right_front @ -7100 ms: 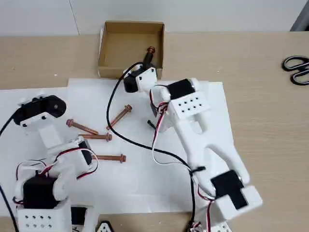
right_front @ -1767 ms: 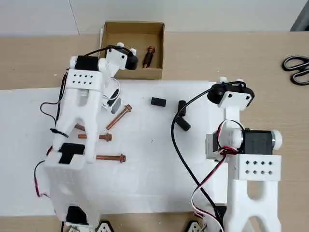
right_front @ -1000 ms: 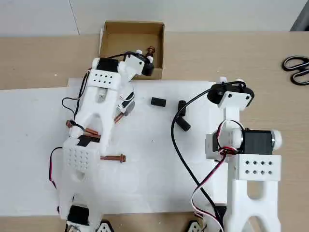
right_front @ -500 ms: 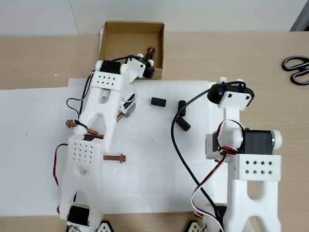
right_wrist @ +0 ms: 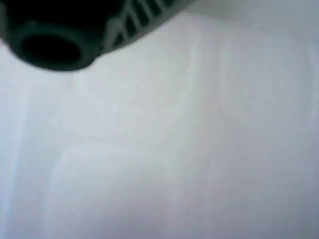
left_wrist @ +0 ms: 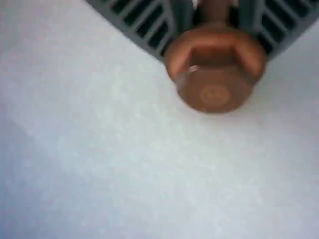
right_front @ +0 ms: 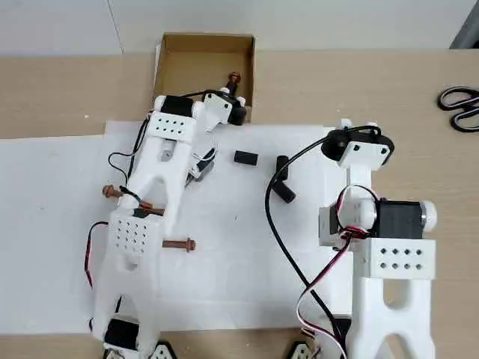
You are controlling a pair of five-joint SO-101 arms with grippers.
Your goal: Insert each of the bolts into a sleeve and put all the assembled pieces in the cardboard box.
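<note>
While wooden surface (right_front: 75,90) is carrying white paper sheet (right_front: 224,277), cardboard box (right_front: 168,75) is sitting at sheet's far edge. Left gripper (right_front: 200,164) is hanging over paper just in front of box, fingers (left_wrist: 144,25) pinching copper bolt (left_wrist: 214,74): hex head on round flange, shank running back between fingers, head end facing wrist camera. Right gripper (right_front: 352,149): holding black sleeve. Three black sleeves (right_front: 245,158) are lying between arms. Stamp on bolt head is showing, unreadable.

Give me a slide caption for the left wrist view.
Copper bolt, head toward the camera, held between grey ribbed fingers, with white paper behind.
</note>
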